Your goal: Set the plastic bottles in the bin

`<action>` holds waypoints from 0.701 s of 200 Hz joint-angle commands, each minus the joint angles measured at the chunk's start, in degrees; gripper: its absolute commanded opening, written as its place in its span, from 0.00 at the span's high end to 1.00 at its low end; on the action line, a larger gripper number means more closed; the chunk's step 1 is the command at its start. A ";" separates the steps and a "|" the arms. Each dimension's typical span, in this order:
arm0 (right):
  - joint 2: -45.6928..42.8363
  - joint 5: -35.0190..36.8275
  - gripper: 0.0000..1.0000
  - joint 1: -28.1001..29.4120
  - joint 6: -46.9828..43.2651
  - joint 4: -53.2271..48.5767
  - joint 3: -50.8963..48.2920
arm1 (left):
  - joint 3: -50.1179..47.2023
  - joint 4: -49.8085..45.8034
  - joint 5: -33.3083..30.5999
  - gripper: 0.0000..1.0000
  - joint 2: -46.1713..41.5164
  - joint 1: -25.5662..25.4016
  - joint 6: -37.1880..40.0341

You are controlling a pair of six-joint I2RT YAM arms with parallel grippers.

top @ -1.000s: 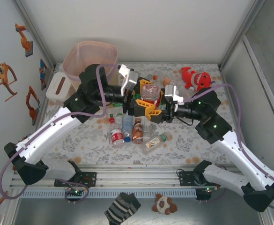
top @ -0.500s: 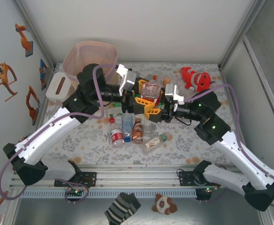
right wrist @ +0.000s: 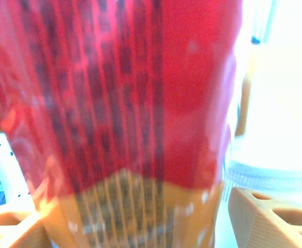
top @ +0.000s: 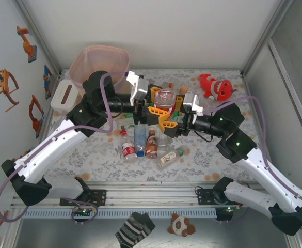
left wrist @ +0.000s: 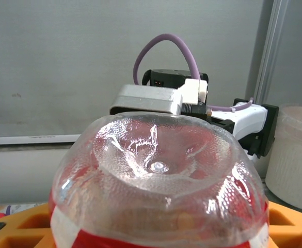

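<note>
Looking down from above, both arms reach in over the middle of the table (top: 207,160). A clear bottle with a red label (top: 164,97) hangs in the air between them, its dimpled base turned upward. The left gripper (top: 157,101) has it pinched between orange fingers, and the right gripper (top: 172,116) sits just beside it on the other side. Several more bottles (top: 140,143) lie on the table below. The pink bin (top: 96,61) stands at the far left corner, well apart from the held bottle. A white box (top: 64,97) sits next to the bin, and a red plush toy (top: 216,86) lies far right.

From the left wrist, the bottle (left wrist: 158,173) sits right up close, with orange fingers (left wrist: 16,227) hugging it low on both sides.

From the right wrist, the bottle (right wrist: 130,103) is blurred and very near, between orange fingers (right wrist: 274,217). I cannot tell whether they press on it or stand just off it.
</note>
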 commanded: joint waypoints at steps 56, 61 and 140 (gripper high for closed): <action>-5.94 11.56 0.24 0.36 -0.25 -6.79 -3.22 | 3.34 -9.24 -11.30 0.56 -1.77 1.64 6.03; -6.28 12.17 0.24 0.41 -0.21 -6.89 -3.54 | 3.38 -9.71 -12.67 0.56 -1.92 1.93 6.15; -7.04 15.76 0.25 0.36 0.25 -9.70 -2.92 | 11.15 -22.71 -44.52 0.57 0.57 10.71 6.84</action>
